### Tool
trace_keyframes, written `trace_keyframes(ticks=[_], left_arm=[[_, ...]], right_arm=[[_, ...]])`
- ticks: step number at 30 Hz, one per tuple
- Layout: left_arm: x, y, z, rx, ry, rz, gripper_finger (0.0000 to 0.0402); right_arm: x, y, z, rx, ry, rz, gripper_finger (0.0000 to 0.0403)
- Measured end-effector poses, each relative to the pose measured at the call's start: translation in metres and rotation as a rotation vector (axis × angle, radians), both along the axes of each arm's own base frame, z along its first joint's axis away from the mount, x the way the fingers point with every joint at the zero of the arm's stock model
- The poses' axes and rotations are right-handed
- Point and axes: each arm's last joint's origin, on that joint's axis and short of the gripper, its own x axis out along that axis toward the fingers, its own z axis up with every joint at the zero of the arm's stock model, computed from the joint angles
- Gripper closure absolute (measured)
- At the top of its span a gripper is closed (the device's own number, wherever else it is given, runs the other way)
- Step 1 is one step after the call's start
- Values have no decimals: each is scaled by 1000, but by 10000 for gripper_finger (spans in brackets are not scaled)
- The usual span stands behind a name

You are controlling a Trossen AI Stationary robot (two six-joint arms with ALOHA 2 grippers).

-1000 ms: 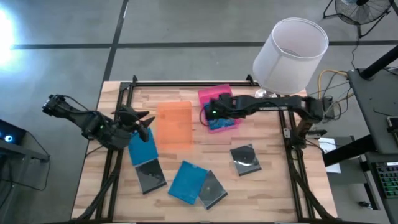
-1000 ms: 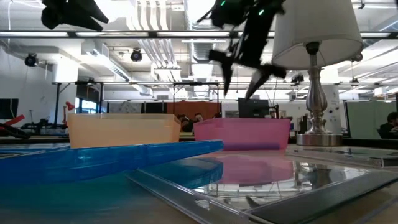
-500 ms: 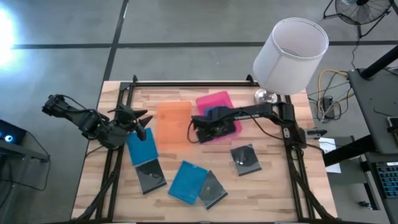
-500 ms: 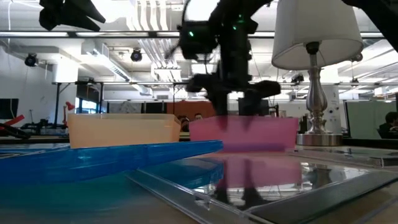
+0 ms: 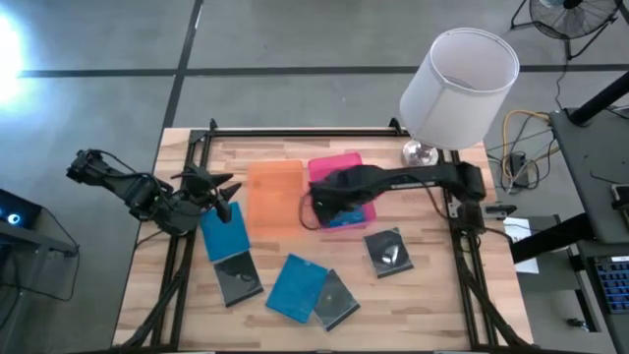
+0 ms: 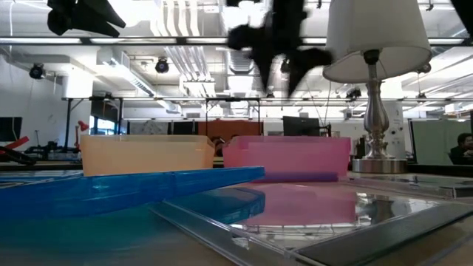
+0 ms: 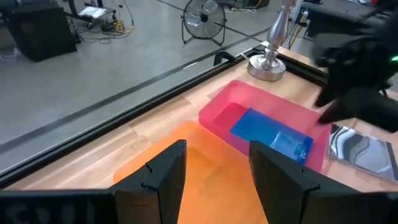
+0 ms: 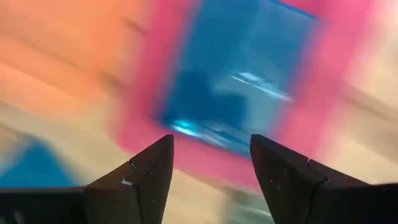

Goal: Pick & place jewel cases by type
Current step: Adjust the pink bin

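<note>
Nearest the bottom edge of the high view lie a bright blue flat square plastic jewel case (image 5: 296,287) and, touching its right side, a dark grey clear case showing a disc (image 5: 335,298). To the left is a second dark grey case (image 5: 238,276), with another blue case (image 5: 225,231) just above it. A third grey disc case (image 5: 388,250) sits right of centre.

Further up, the right gripper (image 5: 322,208) hovers over the pink plastic tray (image 5: 332,163), jaws apart and empty; its wrist view shows a blue case (image 8: 239,81) lying flat inside that tray. Beside it stands the orange translucent tray (image 5: 274,195). The left gripper (image 5: 218,190) waits at centre left, fingers spread, holding nothing.

These cases look light, stiff and slick, and probably brittle at the hinges. Lying flat, they offer little to pinch; taking one by an exposed edge, fingers straddling its thin sides, seems safest.
</note>
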Motion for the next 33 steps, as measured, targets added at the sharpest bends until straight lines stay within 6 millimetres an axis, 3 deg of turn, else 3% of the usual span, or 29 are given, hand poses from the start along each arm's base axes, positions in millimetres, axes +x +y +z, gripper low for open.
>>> trace_keyframes(ticks=[3, 7, 12, 15, 19, 26, 29, 33], left_arm=[[0, 0, 0, -13, -9, 5, 243], [1, -1, -1, -13, -5, 4, 243], [3, -2, -1, -17, -5, 5, 243], [4, -2, -2, -33, -15, 12, 243], [4, -2, -2, -61, -35, 23, 243], [5, -3, -2, -64, -40, 31, 243], [5, -2, -2, -62, -43, 35, 243], [5, -3, -2, -60, -42, 36, 243]], right_arm=[[-27, 0, 1, 11, 74, -60, 195], [-53, -28, -9, -35, 36, -260, 195], [-50, -62, -41, 21, -139, -288, 195], [-57, -72, -60, 6, -59, -325, 196], [-65, -73, -71, -56, 68, -350, 198], [-67, -76, -91, 2, 21, -305, 209], [-76, -76, -104, 2, 35, -438, 237], [-89, -75, -109, -29, 13, -596, 307]])
